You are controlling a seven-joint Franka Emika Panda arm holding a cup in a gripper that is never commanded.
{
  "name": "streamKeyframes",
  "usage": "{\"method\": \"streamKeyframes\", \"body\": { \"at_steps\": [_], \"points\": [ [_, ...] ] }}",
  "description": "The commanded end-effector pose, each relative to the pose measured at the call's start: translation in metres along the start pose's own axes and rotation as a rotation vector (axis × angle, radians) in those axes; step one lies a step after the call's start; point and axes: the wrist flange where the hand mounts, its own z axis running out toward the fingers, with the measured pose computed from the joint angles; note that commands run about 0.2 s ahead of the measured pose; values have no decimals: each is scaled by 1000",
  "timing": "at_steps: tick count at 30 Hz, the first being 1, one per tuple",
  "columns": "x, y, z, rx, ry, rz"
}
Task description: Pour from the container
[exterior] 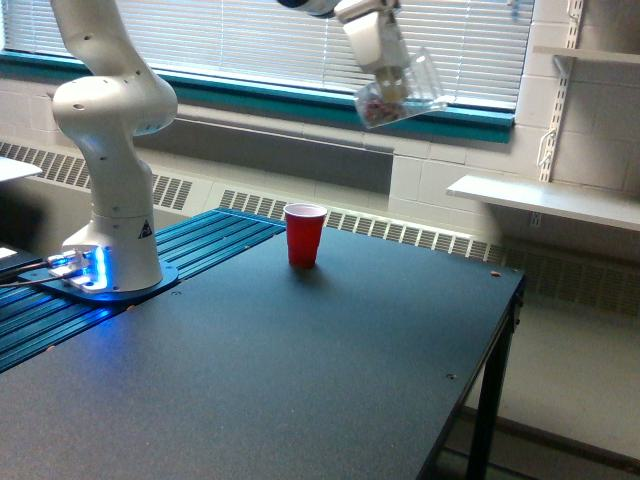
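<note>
At the exterior view's left, the arm rises from a round base lit blue, its smooth white segments running out of the top of the frame, so the links that join it to the gripper are cut off. Blue ribbed slats lie beside the base, meeting a matte dark table. On it stands an opaque red cup, upright and tapered. High above and to the cup's right, the gripper is clamped on the container (clear plastic, tilted well over), with small mixed bits gathered at its lower end; the fingers themselves are hard to make out. Behind hang white blinds.
</note>
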Motion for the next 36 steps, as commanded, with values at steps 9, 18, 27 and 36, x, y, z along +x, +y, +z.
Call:
{"method": "streamKeyframes", "body": {
  "at_steps": [9,18,27,36],
  "points": [
    [-22,24,-12,51,-99,89],
    [-70,25,-4,21,-151,28],
    [-103,33,-1,6,-214,-17],
    [-129,41,-1,-9,-251,-32]
  ]
}}
